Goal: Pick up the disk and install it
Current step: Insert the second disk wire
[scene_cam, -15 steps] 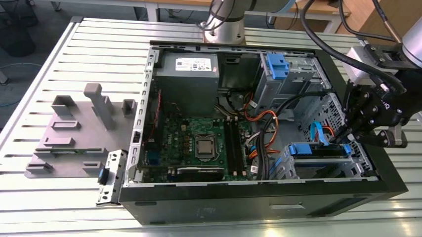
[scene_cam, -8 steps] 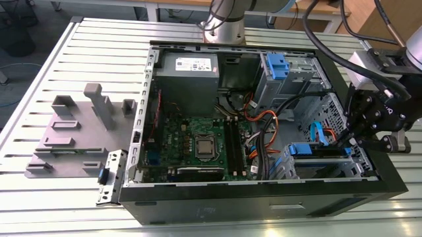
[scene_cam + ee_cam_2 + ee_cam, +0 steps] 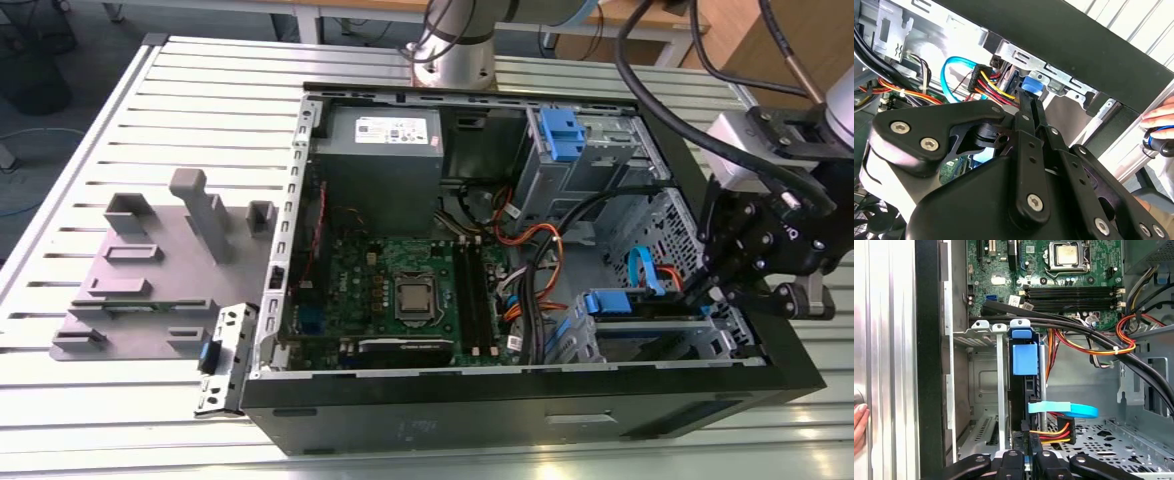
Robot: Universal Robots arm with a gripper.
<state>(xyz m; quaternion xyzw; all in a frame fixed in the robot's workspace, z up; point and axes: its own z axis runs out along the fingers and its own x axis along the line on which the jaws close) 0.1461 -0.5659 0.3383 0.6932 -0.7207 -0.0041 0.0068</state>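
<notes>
Slatted metal table carries an open computer case lying on its side. Grey fixture block sits on the table at the exterior view's left of the case, with a loose metal bracket leaning at the case's near corner. Inside the case: grey power supply at the far end, green motherboard in the middle, tall blue latch on a silver cage toward the exterior view's right.

Gripper is at the case's edge on the exterior view's right, reaching into the drive bay area. Disk is standing on edge in the drive cage, blue handle end toward the motherboard (its rails sit between the cage walls in the first wrist view). Blue data cable and the red-yellow-black power wires run up to its end near the gripper.

Gripper fingers are drawn close together, tips at the disk's blue end in the second wrist view; can't tell if they actually clamp it.

A person's hand shows beyond the case wall.
</notes>
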